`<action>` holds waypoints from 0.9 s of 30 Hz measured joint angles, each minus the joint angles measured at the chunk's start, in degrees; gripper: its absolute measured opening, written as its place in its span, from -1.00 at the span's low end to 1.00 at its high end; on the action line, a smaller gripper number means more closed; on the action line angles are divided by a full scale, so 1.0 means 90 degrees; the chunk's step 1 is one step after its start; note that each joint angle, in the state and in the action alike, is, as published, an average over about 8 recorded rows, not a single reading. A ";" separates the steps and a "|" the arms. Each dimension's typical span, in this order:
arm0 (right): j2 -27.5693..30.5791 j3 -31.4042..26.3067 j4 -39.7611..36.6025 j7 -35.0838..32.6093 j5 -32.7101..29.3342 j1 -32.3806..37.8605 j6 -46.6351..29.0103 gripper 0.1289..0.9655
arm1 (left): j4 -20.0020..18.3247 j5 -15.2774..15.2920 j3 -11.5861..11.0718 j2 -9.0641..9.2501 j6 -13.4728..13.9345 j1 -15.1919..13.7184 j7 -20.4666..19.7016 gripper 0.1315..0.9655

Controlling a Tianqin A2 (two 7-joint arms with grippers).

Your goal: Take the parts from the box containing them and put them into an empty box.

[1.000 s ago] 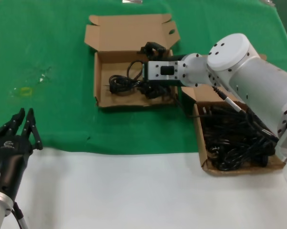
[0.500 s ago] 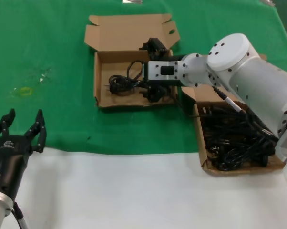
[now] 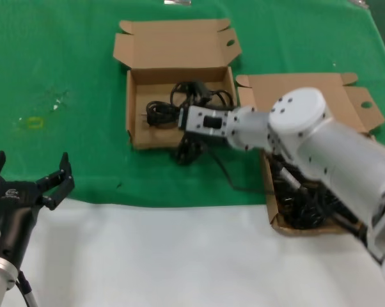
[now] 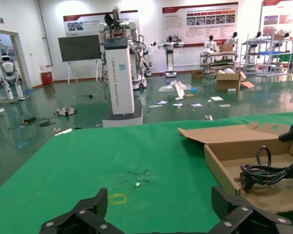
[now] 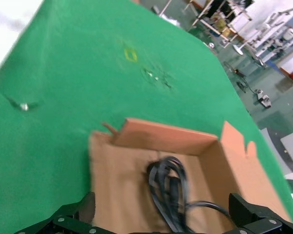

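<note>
Nearest me, my left hand [image 3: 27, 185] waits low at the tabletop's [image 3: 148, 256] near left edge, fingers spread wide and holding nothing, parked clear of the work. To the right sits the box containing them [image 3: 288, 225], full of tangled black cords. My right hand [image 3: 183, 121] reaches across over the near wall of the farther box [image 3: 136, 96]; its wrist view shows fingers spread wide, holding nothing. One of the parts [image 3: 186, 102] lies inside that farther box, with a loop spilling over the near wall, I judge because it was released near the edge.
</note>
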 joint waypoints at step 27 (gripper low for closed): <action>0.0685 0.2633 0.3240 0.1602 -0.0569 -0.3033 0.1098 1.00 | 0.0000 -0.0001 0.0000 0.0000 0.0000 0.0000 0.0000 0.98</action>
